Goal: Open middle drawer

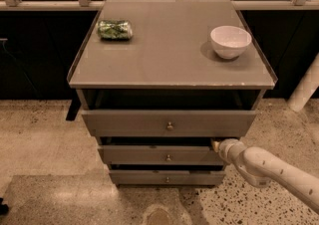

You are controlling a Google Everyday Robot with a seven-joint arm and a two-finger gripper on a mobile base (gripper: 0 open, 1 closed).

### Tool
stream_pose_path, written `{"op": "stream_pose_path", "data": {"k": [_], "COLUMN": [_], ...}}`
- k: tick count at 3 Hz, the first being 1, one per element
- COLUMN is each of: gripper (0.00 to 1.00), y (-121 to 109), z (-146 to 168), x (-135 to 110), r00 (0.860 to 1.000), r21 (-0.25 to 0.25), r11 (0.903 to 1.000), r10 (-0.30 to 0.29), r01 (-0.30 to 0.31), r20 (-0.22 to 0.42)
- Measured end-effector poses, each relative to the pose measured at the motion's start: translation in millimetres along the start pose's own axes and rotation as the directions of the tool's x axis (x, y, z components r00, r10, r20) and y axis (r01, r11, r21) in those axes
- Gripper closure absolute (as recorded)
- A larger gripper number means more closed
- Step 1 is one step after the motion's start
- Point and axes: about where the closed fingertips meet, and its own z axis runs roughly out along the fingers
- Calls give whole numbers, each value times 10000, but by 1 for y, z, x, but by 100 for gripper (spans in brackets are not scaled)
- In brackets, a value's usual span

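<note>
Counting downward, three grey-taupe flat-fronted drawers stack under the smooth grey bench [164,55], each with one small round metal knob. The middle drawer [149,155] sits second, set back beneath the pulled-out topmost drawer [129,123]. One claw [216,145] on a white arm is at the middle drawer's upper right corner; its opening cannot be told. One glossy white round bowl [231,41] and one green drink can on its side rest on the bench, well apart.
</note>
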Motion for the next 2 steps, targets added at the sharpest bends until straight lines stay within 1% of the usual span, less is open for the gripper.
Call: {"op": "stream_pose_path", "data": {"k": [1,2], "gripper": [100,100], "y": [26,28], "z": [1,-8], "x": [0,9], "r00": [9967,9900], "r21": [-677,-1024], "r11": [9969,9940], "r10": [344,240], "r01": [-394,-385], "r20": [-736,-1390]}}
